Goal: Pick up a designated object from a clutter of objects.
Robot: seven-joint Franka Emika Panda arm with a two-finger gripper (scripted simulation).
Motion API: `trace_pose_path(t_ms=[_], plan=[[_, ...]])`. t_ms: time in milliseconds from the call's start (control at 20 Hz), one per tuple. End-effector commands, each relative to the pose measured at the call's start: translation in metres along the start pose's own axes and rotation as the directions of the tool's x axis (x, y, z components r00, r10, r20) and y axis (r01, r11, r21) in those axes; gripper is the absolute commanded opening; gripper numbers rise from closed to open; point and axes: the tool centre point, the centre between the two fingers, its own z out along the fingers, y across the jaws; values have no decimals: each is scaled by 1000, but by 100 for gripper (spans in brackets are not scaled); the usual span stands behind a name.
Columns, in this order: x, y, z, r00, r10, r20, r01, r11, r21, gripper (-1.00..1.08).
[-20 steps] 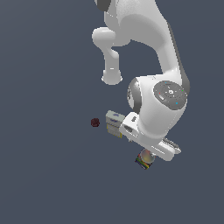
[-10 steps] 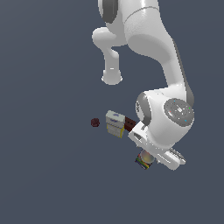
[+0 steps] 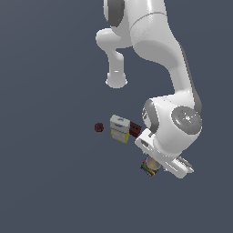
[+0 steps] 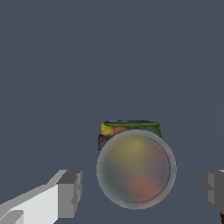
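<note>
- The multicoloured piece [image 4: 133, 168] is sitting on the grey floor [image 3: 50, 182], and in the wrist view it is showing a pale, glassy round top with yellow, green and dark patches along the edge behind it.
- In the exterior view the piece [image 3: 149, 166] is peeking out from under the robot's hand, mostly in view.
- The claw [image 4: 140, 188] is hanging wide open, its two grey fingers [image 4: 69, 194] standing well apart on either side of the piece and not touching it.
- The arm [image 3: 175, 129] is bending down over the piece from the exterior view's upper side.
- The white-and-yellow box [image 3: 120, 128] is lying near the piece, toward the exterior view's left and farther up.
- The dark red block [image 3: 134, 130] is lying right beside that box, partly hidden by the arm; I cannot tell whether they touch.
- The tiny dark red piece [image 3: 98, 127] is sitting alone, just to the exterior view's left of the box.
</note>
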Motion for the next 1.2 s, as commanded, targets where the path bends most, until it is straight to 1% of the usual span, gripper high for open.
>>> trace_pose_path(t_ms=[0,350,650,700,1150], plan=[[0,0,8,1000,1,1,-1,1000,-1,100],[-1,1,44,1000,3,0,-3,1000,0,100],[0,-1,47,1000,3,0,-3,1000,0,100],[0,-1,47,1000,3,0,-3,1000,0,-100],[0,-1,47,1000,3,0,-3,1000,0,-100]])
